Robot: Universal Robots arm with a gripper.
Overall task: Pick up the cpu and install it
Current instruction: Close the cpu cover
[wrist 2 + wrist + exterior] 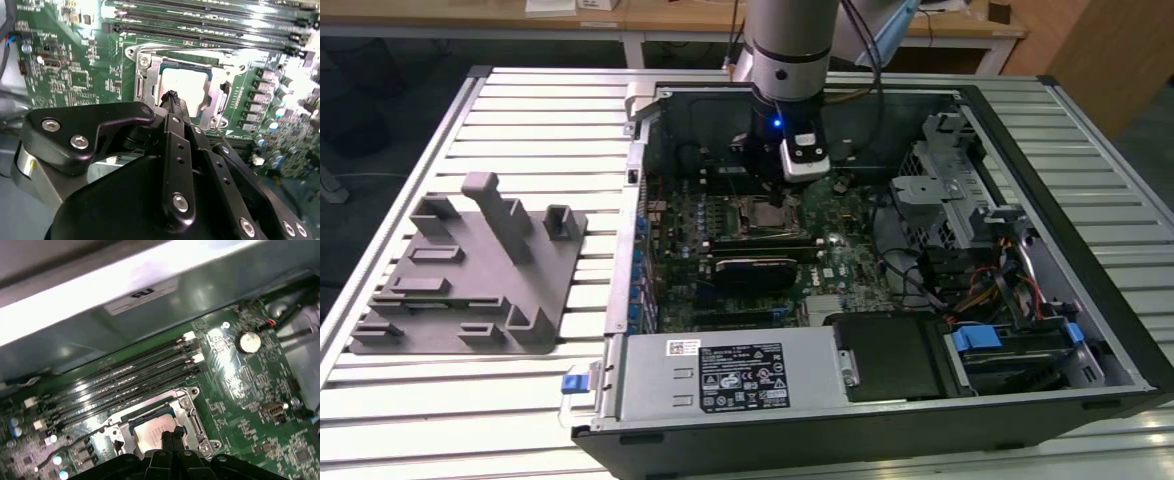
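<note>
Cpu (192,85) in socket (149,75) beneath gripper (172,96)

Here's a slatted metal bench (520,100), and on it, at the exterior view's left, a grey fixture block (467,280) with upright posts. Just beside that lies an open computer case (854,440). Inside it there's a green motherboard (854,265), a silver power supply (734,375) along the near edge, and a metal drive cage (947,190) at the exterior view's right, with coloured cables (974,280) close by. In the first wrist view, long memory slots (125,375) run side by side, with a round coin battery (249,342) near their ends.
</note>
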